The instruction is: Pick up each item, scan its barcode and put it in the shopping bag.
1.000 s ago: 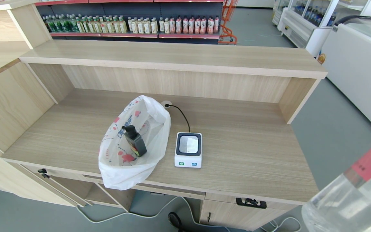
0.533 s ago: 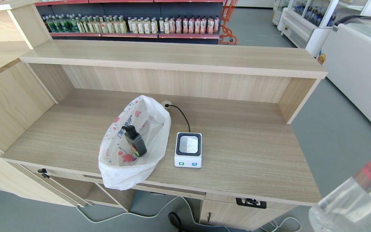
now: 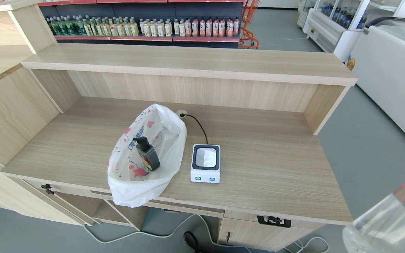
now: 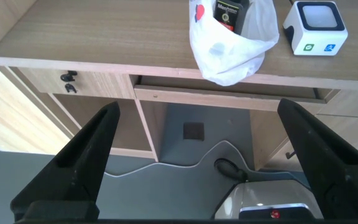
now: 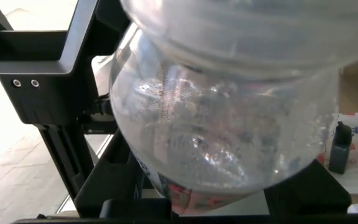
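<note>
My right end effector pinches the clear bottle off the surface's near right corner; left end effector spread.

— What type of site is this?
— A retail shop, checkout station. The wooden counter carries a barcode scanner and a plastic shopping bag. Behind it, red-edged shelving holds rows of bottled drinks. A chest freezer and a glass-fronted cooler stand alongside.

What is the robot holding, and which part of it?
The right gripper holds a clear bottle by its round body; exactly where is hidden. The left gripper holds nothing.
</note>
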Controlling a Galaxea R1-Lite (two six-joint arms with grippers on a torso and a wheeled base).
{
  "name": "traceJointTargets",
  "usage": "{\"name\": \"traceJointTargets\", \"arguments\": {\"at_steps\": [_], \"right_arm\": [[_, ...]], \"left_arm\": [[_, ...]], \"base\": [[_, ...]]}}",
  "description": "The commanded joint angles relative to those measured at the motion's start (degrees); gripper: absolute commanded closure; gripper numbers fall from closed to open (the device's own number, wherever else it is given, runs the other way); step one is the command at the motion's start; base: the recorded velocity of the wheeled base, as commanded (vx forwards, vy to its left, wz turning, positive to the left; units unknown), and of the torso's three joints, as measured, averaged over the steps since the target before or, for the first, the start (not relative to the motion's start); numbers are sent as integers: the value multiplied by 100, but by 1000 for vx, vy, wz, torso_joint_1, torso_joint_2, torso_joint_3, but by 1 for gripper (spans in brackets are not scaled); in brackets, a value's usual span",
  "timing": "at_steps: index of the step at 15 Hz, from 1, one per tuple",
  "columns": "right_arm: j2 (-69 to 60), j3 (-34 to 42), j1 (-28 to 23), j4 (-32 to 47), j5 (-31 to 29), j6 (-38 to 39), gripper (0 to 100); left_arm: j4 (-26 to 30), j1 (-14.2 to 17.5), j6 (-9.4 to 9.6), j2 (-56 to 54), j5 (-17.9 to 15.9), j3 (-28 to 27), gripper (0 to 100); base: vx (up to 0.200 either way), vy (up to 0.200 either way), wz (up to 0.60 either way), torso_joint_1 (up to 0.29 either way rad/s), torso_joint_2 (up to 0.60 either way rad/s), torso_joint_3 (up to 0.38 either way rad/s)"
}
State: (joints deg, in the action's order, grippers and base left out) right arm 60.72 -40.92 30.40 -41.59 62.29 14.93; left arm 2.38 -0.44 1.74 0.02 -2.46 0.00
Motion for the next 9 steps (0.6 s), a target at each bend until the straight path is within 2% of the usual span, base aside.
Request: {"name": "traceJointTargets", "arguments": {"at_steps": [1, 3, 4, 6, 7, 8, 9], "right_arm": [[-25, 14, 1, 2, 2, 1, 100], [-25, 85, -140, 11, -16, -78, 100], [45, 155, -421, 20, -24, -263, 100], [432, 445, -1511, 46, -33, -1177, 100], [880, 726, -2469, 46, -33, -2363, 100], [1311, 946, -3137, 46, -86, -3585, 100], [1627, 1078, -3506, 108, -385, -4693, 100]], "left_arm": [[0, 0, 1, -2, 0, 0, 0], [0, 0, 1, -2, 0, 0, 0], [0, 0, 1, -2, 0, 0, 0], [0, 0, 1, -2, 0, 0, 0], [0, 0, 1, -2, 0, 0, 0], [0, 0, 1, -2, 0, 0, 0], [0, 0, 1, -2, 0, 0, 0]], "base": [[0, 0, 0, 0, 0, 0], [0, 0, 0, 0, 0, 0], [0, 0, 0, 0, 0, 0], [0, 0, 0, 0, 0, 0], [0, 0, 0, 0, 0, 0], [0, 0, 0, 0, 0, 0], [0, 0, 0, 0, 0, 0]]}}
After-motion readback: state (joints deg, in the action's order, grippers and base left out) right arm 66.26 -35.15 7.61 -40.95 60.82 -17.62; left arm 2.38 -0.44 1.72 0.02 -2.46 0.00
